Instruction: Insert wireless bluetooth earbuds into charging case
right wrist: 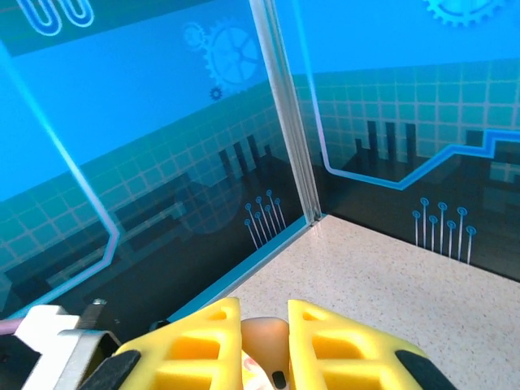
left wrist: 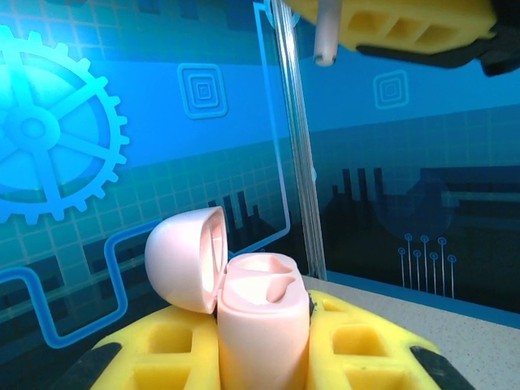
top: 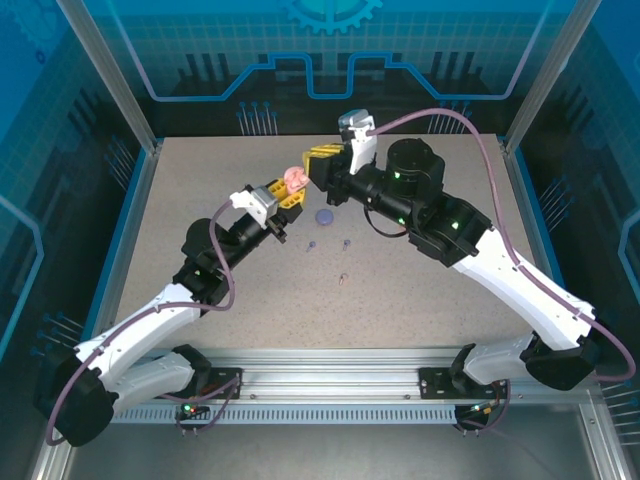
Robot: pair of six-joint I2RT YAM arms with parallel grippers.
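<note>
1. Two hands hung close together above the far middle of the counter (top: 200, 240). Our left hand (top: 285, 196) was clenched on the pink charging case (left wrist: 264, 321), its yellow fingers (left wrist: 166, 345) pressed against both flanks of the base.
2. Our right hand (right wrist: 264, 325) was nearly closed, pinching a pink earbud (right wrist: 264, 335). From the left wrist we saw its pale stem (left wrist: 325, 36) hanging down above the open case, apart from it.
3. We found the case smooth, glossy and rounded. Its domed lid (left wrist: 183, 256) was swung open to the left, and moulded hollows showed in the top of the base. The fingers were ribbed plastic with rectangular pockets.
4. On the speckled counter, nearer to us than the hands, lay a round purple piece (top: 323, 216), two tiny purple earbuds (top: 310, 246) (top: 347, 242) and, nearest, a salmon-orange earbud (top: 343, 279).
5. Both our arms reached forward and inward with elbows bent outward. The left held the case upright, and the right pointed leftward toward it.
</note>
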